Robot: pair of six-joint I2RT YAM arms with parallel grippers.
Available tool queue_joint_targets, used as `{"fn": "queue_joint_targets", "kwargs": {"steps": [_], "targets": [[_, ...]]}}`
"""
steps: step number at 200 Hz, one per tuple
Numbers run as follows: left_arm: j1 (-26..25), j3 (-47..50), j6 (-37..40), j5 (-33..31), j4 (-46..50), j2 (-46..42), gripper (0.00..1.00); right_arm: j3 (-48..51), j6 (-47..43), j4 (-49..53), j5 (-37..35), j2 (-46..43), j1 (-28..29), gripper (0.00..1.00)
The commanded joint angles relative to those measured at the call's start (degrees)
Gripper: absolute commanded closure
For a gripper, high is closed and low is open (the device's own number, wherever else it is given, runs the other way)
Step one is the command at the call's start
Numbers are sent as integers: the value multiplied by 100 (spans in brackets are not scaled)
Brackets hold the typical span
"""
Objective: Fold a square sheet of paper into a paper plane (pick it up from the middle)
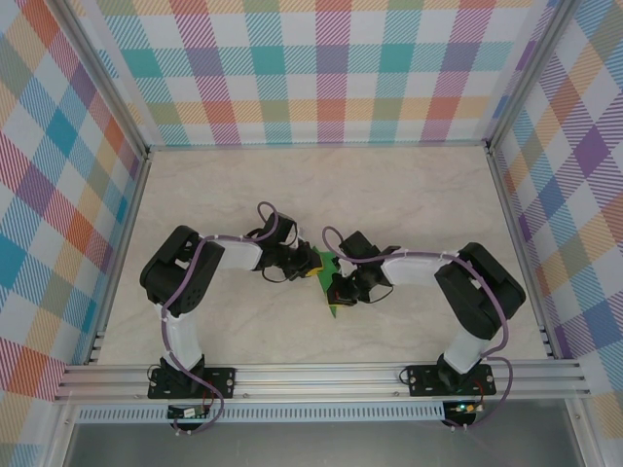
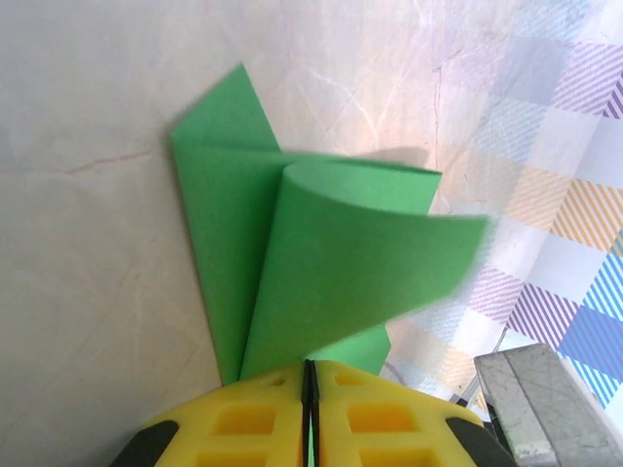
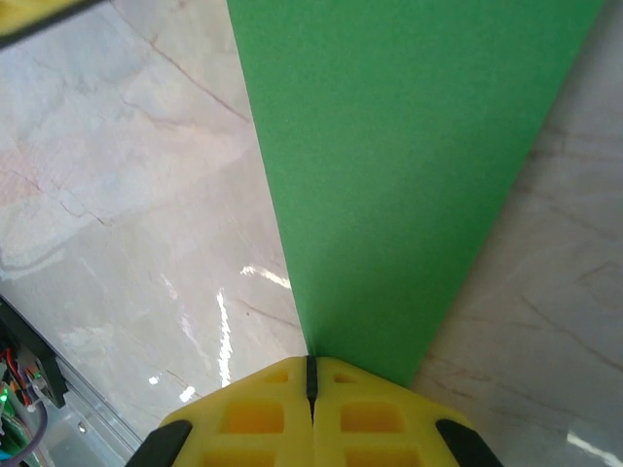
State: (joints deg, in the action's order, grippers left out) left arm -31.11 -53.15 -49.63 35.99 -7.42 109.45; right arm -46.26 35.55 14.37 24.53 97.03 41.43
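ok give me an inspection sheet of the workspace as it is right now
surface: pale marble-look table, bare apart from the paper
job's things: green paper, partly folded, creased layers flat on the table and one flap curling up; held at table centre between the arms
clutter: nothing seen
grippers: left gripper shut on the green paper; right gripper shut on it too, yellow fingers pressed together
cables: purple cables run along both arms, away from the paper
surroundings: checked walls on three sides, aluminium rail at the near edge
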Motion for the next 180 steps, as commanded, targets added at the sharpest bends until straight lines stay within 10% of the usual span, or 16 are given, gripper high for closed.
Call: {"fn": "queue_joint_targets", "kwargs": {"steps": [1, 180], "targets": [[-18, 112, 76, -698, 777, 301, 89, 204, -101, 558, 149, -113, 85, 94], [106, -104, 649, -283, 479, -1039, 77, -633, -1225, 863, -94, 410, -244, 93]]}}
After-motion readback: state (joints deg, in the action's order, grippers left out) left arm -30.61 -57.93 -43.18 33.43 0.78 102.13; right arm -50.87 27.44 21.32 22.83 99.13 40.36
